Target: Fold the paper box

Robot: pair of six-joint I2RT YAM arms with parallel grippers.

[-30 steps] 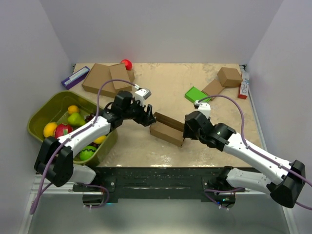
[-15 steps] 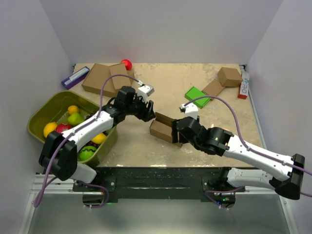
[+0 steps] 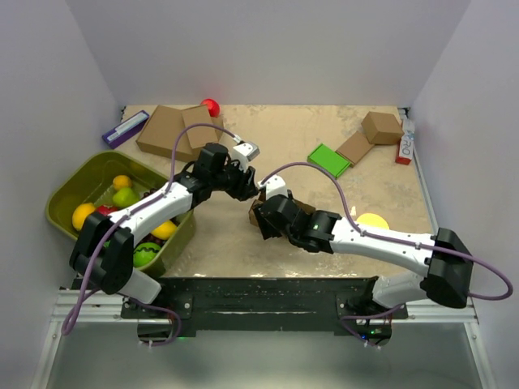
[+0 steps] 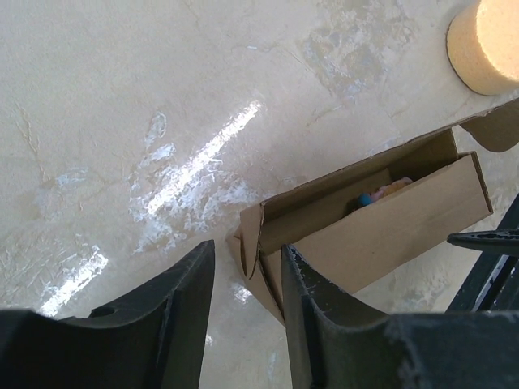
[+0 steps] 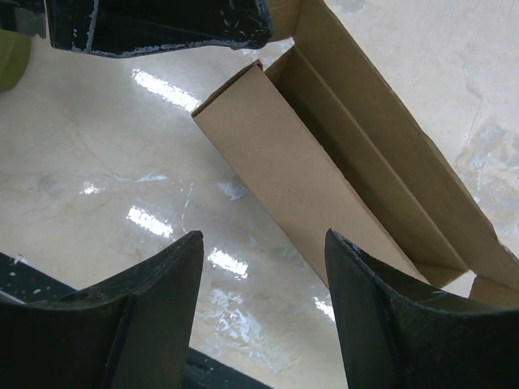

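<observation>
The paper box (image 4: 381, 231) is a thin brown cardboard mailer lying on the table, its top open and its flaps up. In the top view the box (image 3: 254, 214) is mostly hidden under my right arm. My left gripper (image 4: 246, 247) is open and narrow. The box's near end flap stands between its fingers, with a gap to both. My right gripper (image 5: 263, 235) is open just in front of the box's long front wall (image 5: 284, 162). Its right finger (image 5: 373, 300) is beside that wall and nothing is between the fingers.
A yellow disc (image 3: 373, 220) lies right of the box. At the left is a green bin (image 3: 81, 182) of fruit. Stacked brown boxes (image 3: 174, 130), a red ball (image 3: 210, 106) and a purple item (image 3: 124, 128) are at the back left. A green block (image 3: 328, 159) and a small brown box (image 3: 381, 126) are at the back right.
My right arm has swung left across the box, from its right end to its front left. My left gripper's jaws have narrowed around the box's end flap. The yellow disc is now uncovered.
</observation>
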